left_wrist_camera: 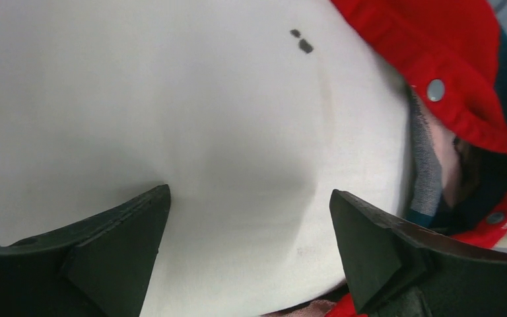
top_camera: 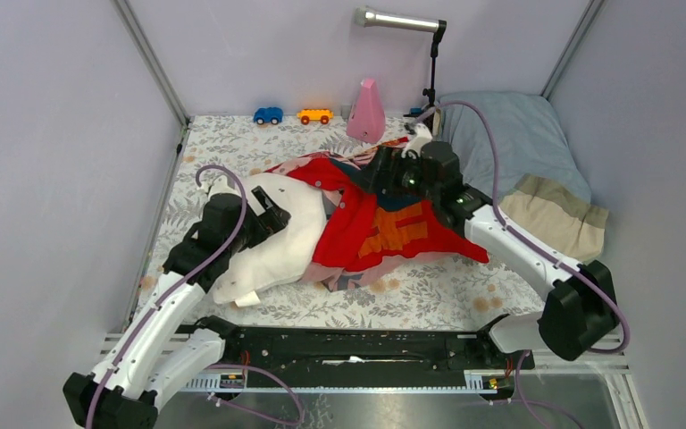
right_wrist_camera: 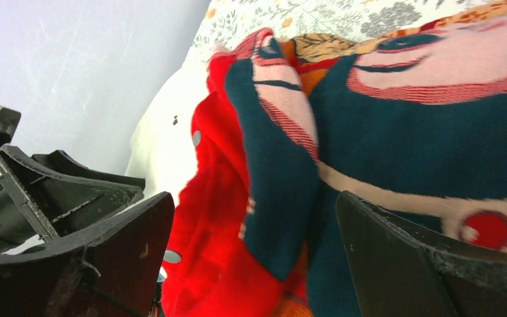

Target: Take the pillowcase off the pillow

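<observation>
Soft, even, bright light fills the top view, with only faint shadows under the pillowcase [top_camera: 384, 223]. In the left wrist view the white pillow [left_wrist_camera: 204, 119] looks nearly washed out, and the left gripper [left_wrist_camera: 251, 241] is dark. The right wrist view is soft close up, with the right gripper [right_wrist_camera: 254, 251] underexposed.

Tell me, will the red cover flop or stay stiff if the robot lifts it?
Probably floppy: the pillowcase lies crumpled in soft folds. Likely light, since it is thin cloth. It may snag, as the pillow seems partly inside it.
</observation>
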Motion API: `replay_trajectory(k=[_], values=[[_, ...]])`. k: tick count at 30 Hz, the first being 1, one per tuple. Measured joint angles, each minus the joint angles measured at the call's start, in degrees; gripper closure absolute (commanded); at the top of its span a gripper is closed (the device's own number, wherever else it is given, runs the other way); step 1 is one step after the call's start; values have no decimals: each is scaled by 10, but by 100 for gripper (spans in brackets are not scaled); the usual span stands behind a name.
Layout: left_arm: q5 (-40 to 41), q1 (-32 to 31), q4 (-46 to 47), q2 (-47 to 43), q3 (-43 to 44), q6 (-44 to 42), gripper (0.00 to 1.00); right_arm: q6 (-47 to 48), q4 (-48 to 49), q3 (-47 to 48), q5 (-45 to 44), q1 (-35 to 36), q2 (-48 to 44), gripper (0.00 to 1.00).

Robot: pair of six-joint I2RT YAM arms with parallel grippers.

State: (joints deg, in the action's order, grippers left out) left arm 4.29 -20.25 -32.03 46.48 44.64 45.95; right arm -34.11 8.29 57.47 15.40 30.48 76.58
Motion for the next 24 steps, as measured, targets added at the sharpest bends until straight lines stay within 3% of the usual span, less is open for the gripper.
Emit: replay_trajectory(k=[5, 9, 14, 19, 20, 24], values=[[70, -39, -57, 4, 25, 7, 1, 59, -73, 70, -52, 68, 33, 6], [134, -88, -118, 33, 76, 0, 1, 87, -108, 94, -70, 94, 49, 29], [217, -222, -167, 75, 124, -18, 1, 103, -136, 94, -83, 93, 61, 61], [234, -267, -174, 118, 132, -43, 1, 111, -138, 91, -92, 93, 60, 88], [233, -267, -171, 131, 132, -50, 1, 112, -137, 87, -95, 93, 59, 93], [227, -252, -148, 167, 131, -63, 1, 111, -130, 60, -105, 93, 40, 96]])
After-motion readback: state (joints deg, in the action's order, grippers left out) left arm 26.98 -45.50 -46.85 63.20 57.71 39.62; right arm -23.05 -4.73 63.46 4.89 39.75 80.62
